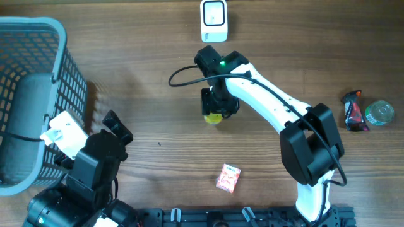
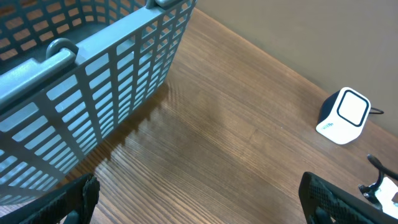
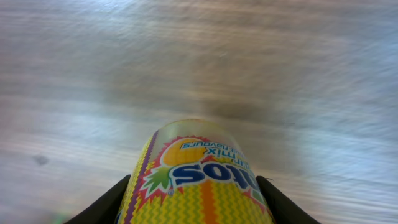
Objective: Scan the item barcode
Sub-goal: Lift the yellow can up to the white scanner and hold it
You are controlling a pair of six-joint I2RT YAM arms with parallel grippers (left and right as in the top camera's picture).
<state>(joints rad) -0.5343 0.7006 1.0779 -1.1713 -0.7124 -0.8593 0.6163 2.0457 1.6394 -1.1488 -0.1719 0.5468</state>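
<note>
now, right gripper (image 3: 193, 200): yellow candy tub (image 3: 198, 155) is pinched between its fingers
left gripper (image 2: 199, 202): fingers are spread wide beside basket (image 2: 124, 81)
scanner (image 1: 213, 19): set near tub

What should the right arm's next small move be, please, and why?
Probably carry the yellow Mentos container toward the white barcode scanner. The right gripper appears closed on the container's two sides, so the grasp looks made. The scanner stands apart from the container, and the right gripper's wrist and cable lie between them in the overhead view.
</note>
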